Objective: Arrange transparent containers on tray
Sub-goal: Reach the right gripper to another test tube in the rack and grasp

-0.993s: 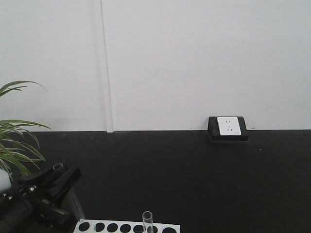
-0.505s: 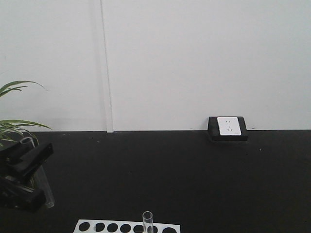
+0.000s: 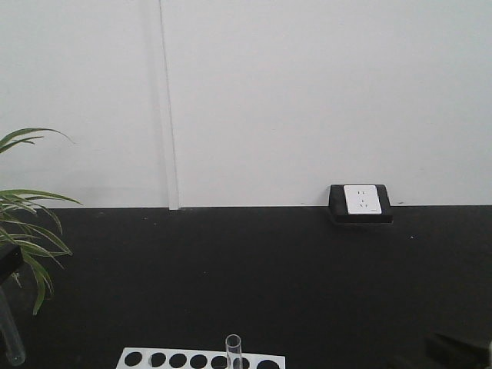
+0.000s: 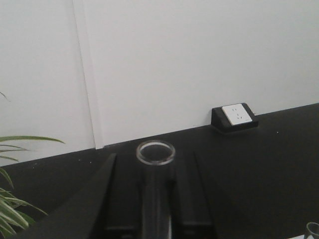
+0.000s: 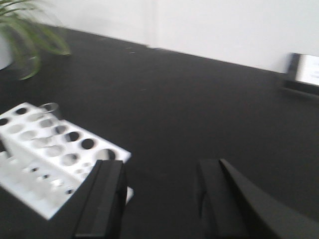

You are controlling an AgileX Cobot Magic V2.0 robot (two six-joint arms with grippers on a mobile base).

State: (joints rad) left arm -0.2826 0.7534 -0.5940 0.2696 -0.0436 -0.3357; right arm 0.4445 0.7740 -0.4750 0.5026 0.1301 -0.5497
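Front view: the black tabletop [image 3: 269, 284] runs bare back to the white wall, where a socket box [image 3: 360, 202] sits at its far edge; a plant [image 3: 23, 231] leans in from the left; the rounded bottom of the held tube [image 3: 11, 344] shows at the left border; at the bottom edge the white rack [image 3: 184, 359] carries the racked tube [image 3: 233, 347] upright.

Left wrist view: the left gripper [image 4: 153, 162] is closed onto the held tube, open rim facing up.

Right wrist view, blurred: the right gripper [image 5: 159, 169] is spread wide, seemingly with nothing in it, just right of the rack's corner; bare tabletop lies ahead.
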